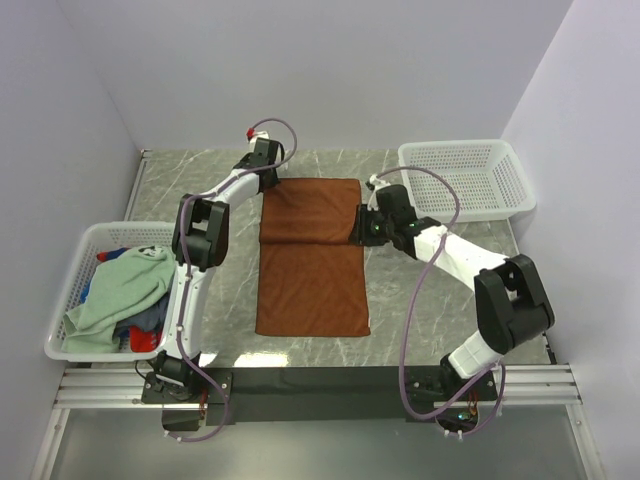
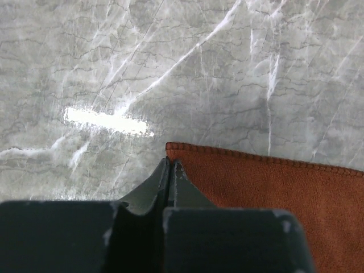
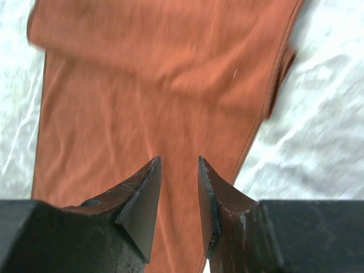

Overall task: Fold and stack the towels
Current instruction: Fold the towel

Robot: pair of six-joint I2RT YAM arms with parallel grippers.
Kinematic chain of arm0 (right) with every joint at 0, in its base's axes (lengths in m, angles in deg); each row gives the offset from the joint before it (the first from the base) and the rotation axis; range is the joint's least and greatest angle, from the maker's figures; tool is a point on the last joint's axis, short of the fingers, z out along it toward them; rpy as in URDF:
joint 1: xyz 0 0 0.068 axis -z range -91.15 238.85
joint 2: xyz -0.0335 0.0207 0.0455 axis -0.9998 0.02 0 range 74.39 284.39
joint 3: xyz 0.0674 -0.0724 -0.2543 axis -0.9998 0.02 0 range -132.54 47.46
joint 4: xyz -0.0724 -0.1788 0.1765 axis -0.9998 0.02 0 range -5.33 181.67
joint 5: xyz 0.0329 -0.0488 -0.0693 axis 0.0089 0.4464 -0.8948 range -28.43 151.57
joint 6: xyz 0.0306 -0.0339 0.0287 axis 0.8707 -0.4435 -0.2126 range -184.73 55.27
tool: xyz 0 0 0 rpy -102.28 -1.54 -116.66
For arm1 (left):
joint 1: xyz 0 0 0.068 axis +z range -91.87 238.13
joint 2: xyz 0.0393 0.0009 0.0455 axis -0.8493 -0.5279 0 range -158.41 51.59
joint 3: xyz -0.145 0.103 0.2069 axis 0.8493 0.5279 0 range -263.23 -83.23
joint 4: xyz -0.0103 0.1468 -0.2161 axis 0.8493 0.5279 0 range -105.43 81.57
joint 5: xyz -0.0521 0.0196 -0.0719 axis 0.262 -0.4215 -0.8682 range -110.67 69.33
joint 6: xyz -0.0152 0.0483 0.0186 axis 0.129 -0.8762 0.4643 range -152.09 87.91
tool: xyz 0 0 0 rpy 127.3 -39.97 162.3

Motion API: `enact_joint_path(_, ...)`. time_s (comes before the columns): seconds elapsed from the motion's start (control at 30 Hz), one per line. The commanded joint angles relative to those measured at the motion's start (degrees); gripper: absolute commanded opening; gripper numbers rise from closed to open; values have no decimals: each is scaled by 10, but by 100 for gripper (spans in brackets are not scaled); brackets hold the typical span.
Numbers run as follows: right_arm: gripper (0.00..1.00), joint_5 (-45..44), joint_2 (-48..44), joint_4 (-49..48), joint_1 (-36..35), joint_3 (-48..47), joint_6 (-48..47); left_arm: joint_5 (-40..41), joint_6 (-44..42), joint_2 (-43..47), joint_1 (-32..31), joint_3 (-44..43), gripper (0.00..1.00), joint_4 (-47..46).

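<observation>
A rust-brown towel (image 1: 310,265) lies flat on the marble table, its far part doubled over with a fold line across the middle. My left gripper (image 1: 268,183) is at the towel's far left corner. In the left wrist view its jaws (image 2: 170,162) are pressed together right on the edge of that corner (image 2: 256,187). My right gripper (image 1: 358,226) is at the towel's right edge by the fold, and in the right wrist view (image 3: 179,162) it is open and empty above the brown cloth (image 3: 142,85). A pale mint-green towel (image 1: 125,290) lies in the left basket over blue and red ones.
A white mesh basket (image 1: 95,232) with the other towels stands at the left table edge. A second white mesh basket (image 1: 520,185) stands at the far right. Walls close in on the left, back and right.
</observation>
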Motion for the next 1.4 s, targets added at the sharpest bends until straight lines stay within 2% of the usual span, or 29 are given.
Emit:
enact_joint_path(0.0, 40, -69, 30, -26, -3, -72, -24, -13, -22, 4, -5, 29, 1, 27)
enact_joint_path(0.27, 51, -135, 191, -9, 14, -247, 11, -30, -27, 27, -5, 52, 1, 12)
enact_joint_path(0.57, 50, -180, 353, 54, 49, -457, 23, -49, -22, 34, -5, 58, 1, 9)
enact_joint_path(0.7, 50, -154, 409, 73, 66, -531, 53, -56, -25, 34, -5, 62, 1, 8)
enact_joint_path(1.03, 50, -120, 486, 84, 91, -596, 113, -58, -27, 33, -4, 71, 1, 7)
enact_joint_path(1.37, 50, -94, 508, 106, 99, -618, 143, -68, -21, 32, -4, 73, 1, 8)
